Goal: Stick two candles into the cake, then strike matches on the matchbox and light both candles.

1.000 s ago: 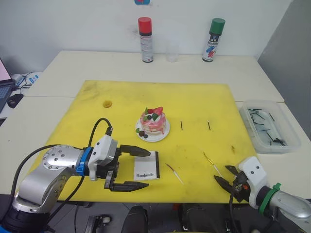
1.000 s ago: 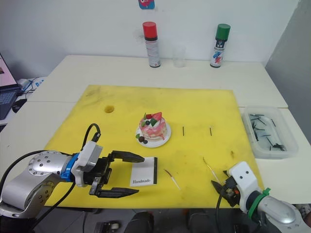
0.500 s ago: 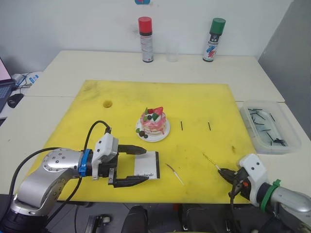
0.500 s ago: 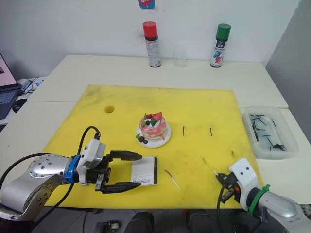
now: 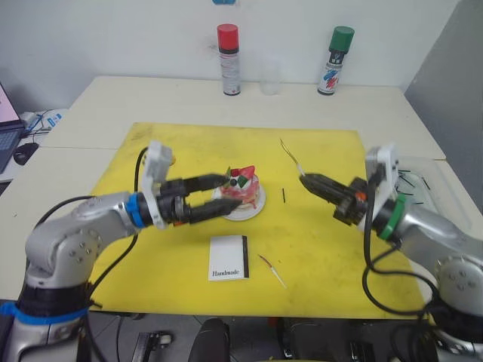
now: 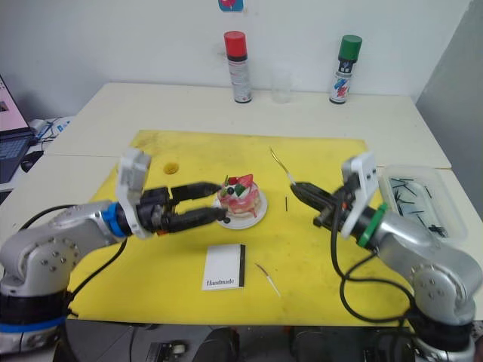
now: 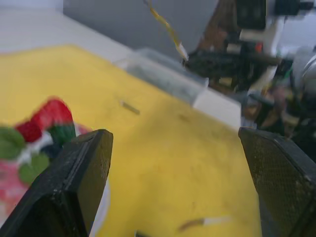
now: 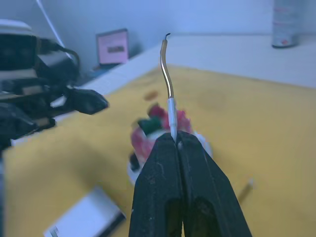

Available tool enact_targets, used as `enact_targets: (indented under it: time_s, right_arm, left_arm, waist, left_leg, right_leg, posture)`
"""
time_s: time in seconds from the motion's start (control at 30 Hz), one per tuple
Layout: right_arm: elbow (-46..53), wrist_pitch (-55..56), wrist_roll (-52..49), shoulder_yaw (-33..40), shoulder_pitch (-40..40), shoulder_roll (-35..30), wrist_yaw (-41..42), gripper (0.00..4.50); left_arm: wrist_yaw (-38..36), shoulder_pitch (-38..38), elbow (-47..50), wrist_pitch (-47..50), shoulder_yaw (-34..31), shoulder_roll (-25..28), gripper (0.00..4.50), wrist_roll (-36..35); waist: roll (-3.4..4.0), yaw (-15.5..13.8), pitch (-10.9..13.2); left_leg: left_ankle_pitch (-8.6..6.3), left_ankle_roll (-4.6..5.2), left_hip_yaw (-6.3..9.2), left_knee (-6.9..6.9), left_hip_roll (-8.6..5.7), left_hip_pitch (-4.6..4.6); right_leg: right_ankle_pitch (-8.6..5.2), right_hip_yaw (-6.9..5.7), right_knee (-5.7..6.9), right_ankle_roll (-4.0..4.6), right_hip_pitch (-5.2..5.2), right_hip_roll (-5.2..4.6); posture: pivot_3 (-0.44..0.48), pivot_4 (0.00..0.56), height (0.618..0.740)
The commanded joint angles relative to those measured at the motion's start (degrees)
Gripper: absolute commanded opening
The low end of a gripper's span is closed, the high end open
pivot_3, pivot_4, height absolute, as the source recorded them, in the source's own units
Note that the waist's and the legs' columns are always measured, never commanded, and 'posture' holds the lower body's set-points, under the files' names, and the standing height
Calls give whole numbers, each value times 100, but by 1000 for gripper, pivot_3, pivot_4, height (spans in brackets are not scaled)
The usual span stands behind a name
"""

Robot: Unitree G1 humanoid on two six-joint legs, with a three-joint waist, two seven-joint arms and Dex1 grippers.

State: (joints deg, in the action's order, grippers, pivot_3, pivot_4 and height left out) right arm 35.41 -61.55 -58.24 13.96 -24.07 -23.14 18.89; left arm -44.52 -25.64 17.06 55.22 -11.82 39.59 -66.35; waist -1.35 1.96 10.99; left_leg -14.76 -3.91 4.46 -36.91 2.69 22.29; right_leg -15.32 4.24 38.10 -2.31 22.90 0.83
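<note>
Right hand (image 5: 308,181) clamped on yellowish-gold candle (image 5: 290,153) held aloft, left hand (image 5: 225,192) fingers apart beside cake (image 5: 240,188), matchbox (image 5: 229,257) on yellow mat (image 5: 317,256)

Bare yellow mat (image 5: 317,249) lies between right gripper (image 5: 308,181) and cake (image 5: 240,188) — only a match (image 5: 283,195); left gripper (image 5: 219,197) crowds the cake at nine o'clock.

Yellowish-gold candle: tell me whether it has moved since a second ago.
Yes. The yellowish-gold candle left the mat's near edge; the right gripper now holds it raised, right of the cake.
</note>
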Motion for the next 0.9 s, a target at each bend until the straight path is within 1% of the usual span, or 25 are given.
enact_targets:
  time_s: [0.03,0.07,0.1,0.23,0.37,0.47,0.6,0.73,0.8,0.87,0.9]
  right_arm:
    - [-383,-41,-697,-32,-516,227,-197,9]
    - [-508,-45,-865,-59,-646,311,-250,9]
    - [-627,-52,-1064,-79,-750,388,-314,9]
    - [-786,-44,-1657,-151,-845,470,-502,9]
    - [-724,19,-1961,-292,-753,425,-626,9]
    - [-695,85,-2118,-436,-722,420,-717,9]
    - [-707,182,-2214,-572,-746,401,-833,9]
    - [-710,263,-2345,-683,-793,393,-972,0]
    - [-693,284,-2448,-748,-821,390,-1065,0]
    - [-693,303,-2537,-806,-857,382,-1132,0]
    - [-700,319,-2588,-826,-874,381,-1171,0]
  left_arm:
    - [630,-415,-320,677,-158,-239,4500,-1387]
    - [827,-496,-421,746,-147,-368,4500,-1677]
    - [1041,-562,-519,765,-142,-511,4500,-1917]
    - [1648,-615,-634,667,-145,-909,4500,-2392]
    - [2089,-650,-745,539,-170,-1146,4500,-2802]
    - [2265,-668,-792,512,-153,-1223,4500,-2991]
    - [2267,-664,-776,530,-81,-1236,4500,-3092]
    - [2247,-638,-762,575,-27,-1214,3708,-3188]
    - [2243,-618,-754,591,0,-1203,3070,-3227]
    - [2215,-616,-771,591,23,-1201,2331,-3190]
    - [2200,-615,-778,592,32,-1203,2092,-3169]
  waist:
    - [1,4,-1]
    - [1,3,-1]
    - [1,1,-1]
    - [1,-6,-1]
    - [1,-6,-1]
    - [1,0,-1]
    - [1,0,-2]
    - [1,-4,-2]
    - [1,-4,-2]
    - [1,-4,-2]
    - [1,-4,-2]
  left_leg:
    - [0,0,0,-2,0,22]
    - [0,0,0,-4,0,46]
    - [1,-1,2,-4,0,51]
    - [1,-1,-1,-6,-3,58]
    - [1,-1,0,-6,-2,52]
    - [2,0,2,-8,-2,46]
    - [5,-1,2,-11,-2,45]
    - [8,-2,3,-11,-2,44]
    - [8,-2,3,-11,-2,44]
    - [8,-2,3,-10,-2,46]
    - [8,-2,3,-10,-2,46]
  right_leg:
    - [1,0,4,2,22,-1]
    - [16,0,11,25,45,-1]
    - [17,-4,15,28,51,-2]
    - [0,-16,55,56,63,-13]
    - [-12,-19,83,61,68,-11]
    - [-13,-17,88,60,67,-6]
    - [-15,-15,88,55,67,-2]
    - [-15,-15,89,53,66,-1]
    - [-14,-15,89,54,66,-1]
    - [-13,-15,88,56,66,-2]
    - [-13,-15,88,56,66,-2]
  posture:
    - [0,150,740]
    - [0,150,740]
    - [0,150,740]
    - [0,150,740]
    - [0,150,740]
    - [0,150,740]
    - [0,150,740]
    - [0,150,740]
    - [0,150,740]
    - [0,150,740]
    - [0,150,740]
